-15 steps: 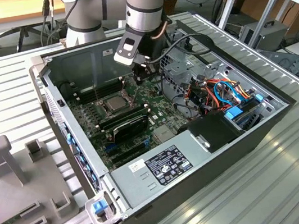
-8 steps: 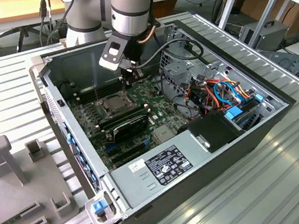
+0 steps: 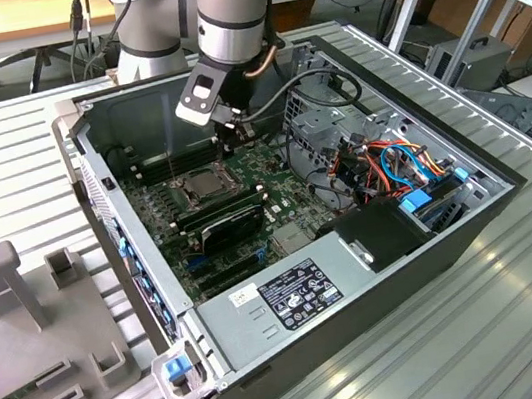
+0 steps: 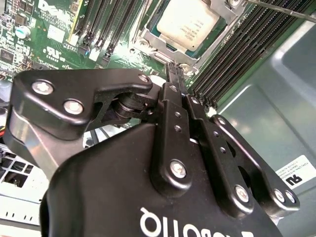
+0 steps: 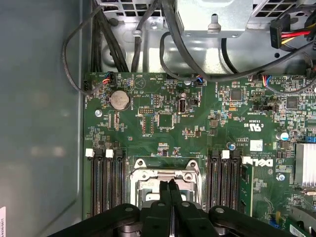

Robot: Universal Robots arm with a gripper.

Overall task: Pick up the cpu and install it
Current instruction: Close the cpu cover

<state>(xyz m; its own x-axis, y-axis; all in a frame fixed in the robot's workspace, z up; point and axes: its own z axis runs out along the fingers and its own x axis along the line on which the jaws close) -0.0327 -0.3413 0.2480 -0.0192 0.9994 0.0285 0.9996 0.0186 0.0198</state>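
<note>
Hovering: black two-finger gripper (image 4: 175,66), jaws closed on nothing
Chip: silver-beige square cpu (image 4: 187,22) seated in steel-framed socket (image 4: 146,38) (on green motherboard (image 5: 163,128))
Care: level fingertips, light touch

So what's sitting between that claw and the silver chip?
In the second wrist view, just the socket's metal frame lies between the gripper and the cpu.

The second wrist view's edge cuts off the cpu (image 4: 187,22); in the first wrist view the fingers (image 5: 166,202) hide much of the socket (image 5: 143,176).
</note>
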